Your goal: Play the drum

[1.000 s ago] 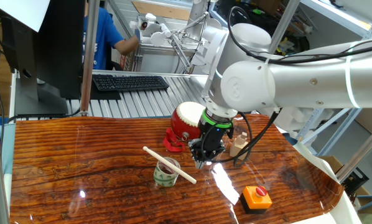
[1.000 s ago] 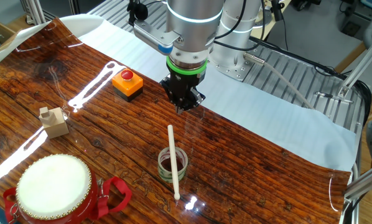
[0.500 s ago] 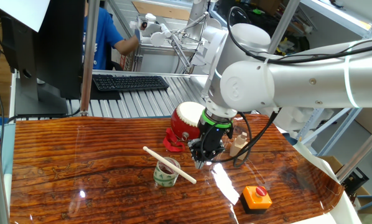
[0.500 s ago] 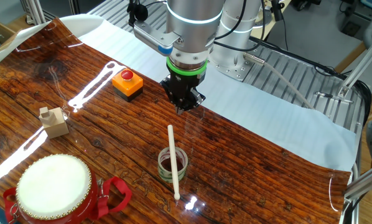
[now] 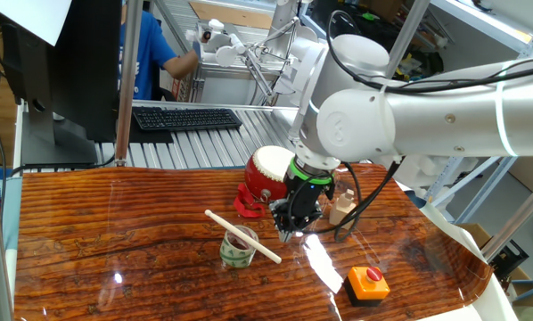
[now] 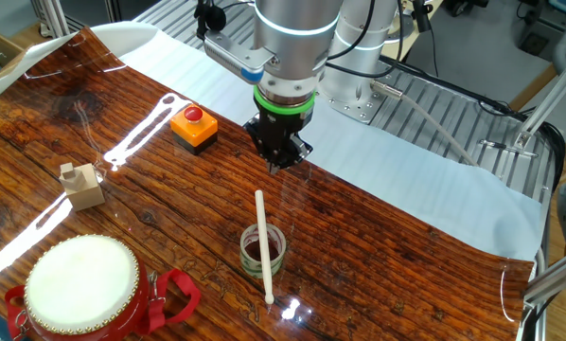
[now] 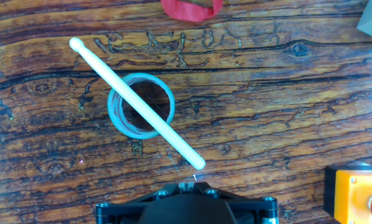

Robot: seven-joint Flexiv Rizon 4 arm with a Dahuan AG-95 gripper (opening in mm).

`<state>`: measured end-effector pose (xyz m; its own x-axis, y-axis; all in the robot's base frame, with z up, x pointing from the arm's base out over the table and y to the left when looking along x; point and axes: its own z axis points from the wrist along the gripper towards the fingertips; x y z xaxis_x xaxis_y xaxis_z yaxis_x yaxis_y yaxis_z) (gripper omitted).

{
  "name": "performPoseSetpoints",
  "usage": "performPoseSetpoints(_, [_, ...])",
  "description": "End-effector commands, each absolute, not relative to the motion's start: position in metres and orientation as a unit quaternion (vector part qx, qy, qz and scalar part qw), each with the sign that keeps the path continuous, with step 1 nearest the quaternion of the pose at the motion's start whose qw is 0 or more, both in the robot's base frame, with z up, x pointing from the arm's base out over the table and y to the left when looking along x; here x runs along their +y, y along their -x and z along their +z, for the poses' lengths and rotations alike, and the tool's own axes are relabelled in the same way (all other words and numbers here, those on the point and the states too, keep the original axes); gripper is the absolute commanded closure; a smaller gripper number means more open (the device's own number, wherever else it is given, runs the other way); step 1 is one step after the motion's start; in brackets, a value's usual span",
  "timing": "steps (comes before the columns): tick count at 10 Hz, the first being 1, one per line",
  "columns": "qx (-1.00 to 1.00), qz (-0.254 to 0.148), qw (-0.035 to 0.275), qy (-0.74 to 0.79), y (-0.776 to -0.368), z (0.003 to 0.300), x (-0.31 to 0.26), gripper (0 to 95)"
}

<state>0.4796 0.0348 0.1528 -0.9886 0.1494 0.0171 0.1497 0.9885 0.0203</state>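
The red drum (image 5: 271,174) with a cream head sits with its red straps at the back of the wooden table; it also shows in the other fixed view (image 6: 79,284). A white drumstick (image 5: 242,236) (image 6: 262,246) (image 7: 136,102) lies across a green-patterned tape roll (image 5: 237,250) (image 6: 275,244) (image 7: 116,115). My gripper (image 5: 289,232) (image 6: 278,166) (image 7: 186,182) hangs well above the table beside the stick's near end. Its fingers are together and hold nothing.
An orange box with a red button (image 5: 368,283) (image 6: 193,126) (image 7: 357,193) sits near the table edge. A small wooden block (image 5: 340,207) (image 6: 81,185) stands near the drum. A piece of the red strap (image 7: 191,7) shows at the top of the hand view.
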Motion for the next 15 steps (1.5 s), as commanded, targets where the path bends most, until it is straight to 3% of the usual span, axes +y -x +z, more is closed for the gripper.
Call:
performPoseSetpoints(1, [-0.997,-0.007,0.007,0.073,-0.479,0.153,0.035,95.0])
performPoseSetpoints(8, [-1.0,0.003,-0.007,0.006,-0.483,0.151,0.036,95.0])
performPoseSetpoints(15, [-0.997,0.021,-0.019,-0.065,-0.518,0.129,0.039,95.0])
